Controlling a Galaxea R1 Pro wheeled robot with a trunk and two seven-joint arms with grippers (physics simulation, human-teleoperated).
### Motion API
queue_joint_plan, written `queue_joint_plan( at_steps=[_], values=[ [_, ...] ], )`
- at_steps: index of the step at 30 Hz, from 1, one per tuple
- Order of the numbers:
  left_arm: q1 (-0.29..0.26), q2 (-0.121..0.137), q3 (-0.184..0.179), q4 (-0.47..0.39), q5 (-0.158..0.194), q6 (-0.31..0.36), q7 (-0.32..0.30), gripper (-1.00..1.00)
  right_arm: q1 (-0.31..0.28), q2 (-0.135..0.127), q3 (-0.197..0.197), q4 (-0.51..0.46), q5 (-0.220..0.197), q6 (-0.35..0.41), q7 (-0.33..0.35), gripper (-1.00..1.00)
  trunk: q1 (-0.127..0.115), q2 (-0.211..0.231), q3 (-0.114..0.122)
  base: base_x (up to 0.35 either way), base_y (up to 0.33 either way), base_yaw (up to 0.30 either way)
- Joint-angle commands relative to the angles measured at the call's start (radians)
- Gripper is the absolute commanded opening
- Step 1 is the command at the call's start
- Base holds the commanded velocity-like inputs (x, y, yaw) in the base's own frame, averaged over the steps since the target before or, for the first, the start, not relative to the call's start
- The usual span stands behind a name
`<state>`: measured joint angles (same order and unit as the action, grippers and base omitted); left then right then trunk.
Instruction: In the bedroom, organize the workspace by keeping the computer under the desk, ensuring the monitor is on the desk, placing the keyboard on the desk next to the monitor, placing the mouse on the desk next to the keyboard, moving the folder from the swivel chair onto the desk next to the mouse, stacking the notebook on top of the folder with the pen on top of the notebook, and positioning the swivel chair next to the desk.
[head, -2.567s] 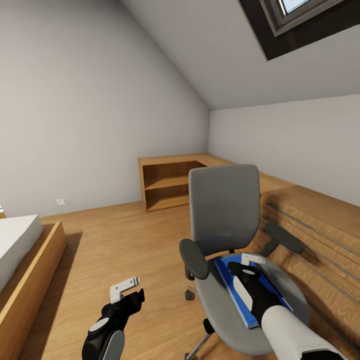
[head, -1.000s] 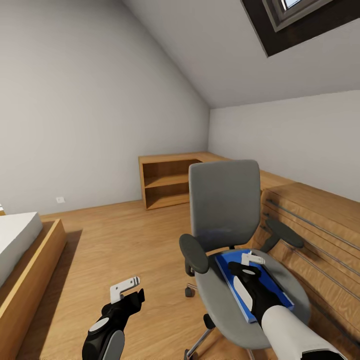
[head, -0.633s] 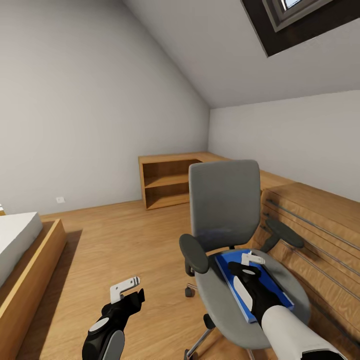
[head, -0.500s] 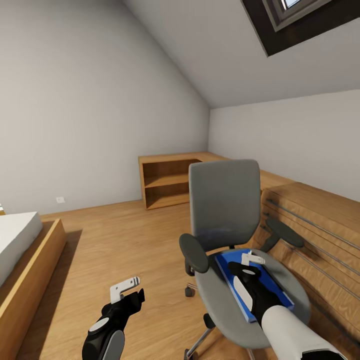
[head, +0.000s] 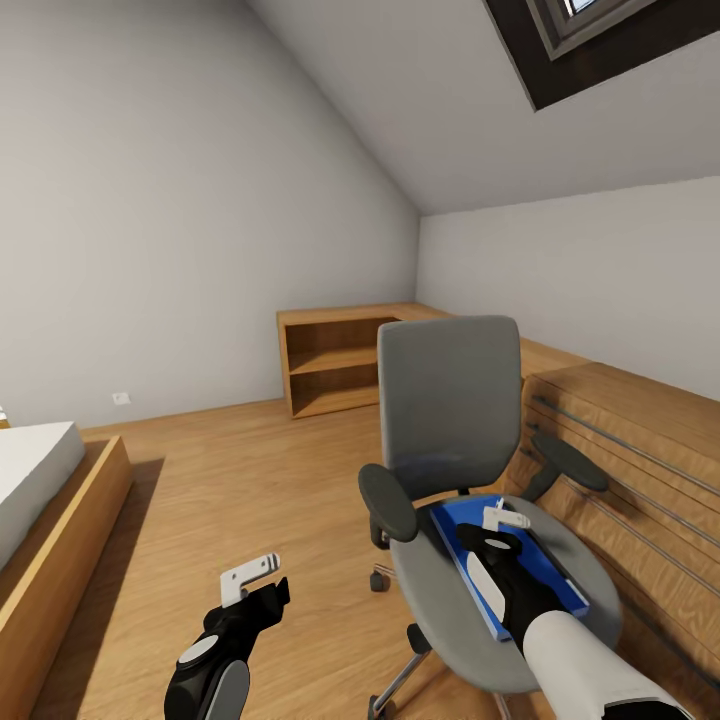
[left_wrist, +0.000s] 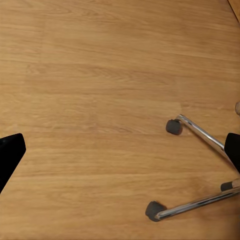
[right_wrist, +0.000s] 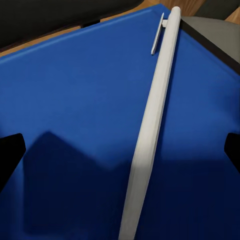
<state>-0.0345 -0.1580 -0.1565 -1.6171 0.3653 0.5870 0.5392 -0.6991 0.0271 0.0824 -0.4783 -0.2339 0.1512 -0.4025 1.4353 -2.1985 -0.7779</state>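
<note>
The swivel chair (head: 450, 400) stands at the middle right, grey with black armrests; its chrome legs and castors (left_wrist: 172, 126) cross the left wrist view. The blue folder (head: 535, 570) lies flat on the seat. A pale pen (right_wrist: 150, 120) rests lengthwise on the folder (right_wrist: 75, 100). My right gripper (head: 505, 520) hovers just above the folder, open, its fingertips (right_wrist: 10, 150) straddling the pen without touching it. Open and holding nothing, my left gripper (head: 250, 578) hangs low over the wood floor, left of the chair. The desk, monitor, keyboard, mouse, computer and notebook are out of view.
A low light-wood cabinet (head: 340, 365) stands in the far corner. A wood panel with metal rails (head: 630, 470) runs close along the chair's right side. A bed (head: 40, 480) in a wood frame sits at the left. Open floor lies between bed and chair.
The whole picture has risen slightly since the earliest frame, so the camera moved. Both arms, the chair and the folder keep their places.
</note>
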Motion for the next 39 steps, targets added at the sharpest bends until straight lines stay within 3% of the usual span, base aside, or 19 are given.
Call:
queue_joint_plan(
  at_steps=[1, 13, 14, 39],
  values=[
    [-0.001, 0.0, -0.001, -0.001, 0.011, 0.002, 0.01, 1.0, 0.0, -0.001, 0.008, -0.002, -0.007, 0.006, -0.009, 1.0, 0.0, -0.001, -0.001, 0.0, 0.0, 0.0],
    [-0.001, 0.001, -0.001, -0.001, 0.011, 0.002, 0.01, 1.0, 0.0, -0.002, 0.007, -0.002, -0.007, 0.007, -0.009, 1.0, 0.0, -0.001, -0.001, 0.0, 0.0, 0.0],
    [-0.001, 0.001, -0.001, -0.001, 0.011, 0.002, 0.01, 1.0, 0.0, -0.002, 0.007, -0.002, -0.008, 0.007, -0.009, -1.0, 0.0, -0.001, -0.001, 0.0, 0.0, 0.0],
    [-0.001, 0.002, 0.001, -0.001, 0.011, 0.002, 0.01, 1.0, 0.0, -0.002, 0.007, -0.003, -0.009, 0.007, -0.009, -1.0, 0.0, -0.001, -0.001, 0.0, 0.0, 0.0]
  ],
)
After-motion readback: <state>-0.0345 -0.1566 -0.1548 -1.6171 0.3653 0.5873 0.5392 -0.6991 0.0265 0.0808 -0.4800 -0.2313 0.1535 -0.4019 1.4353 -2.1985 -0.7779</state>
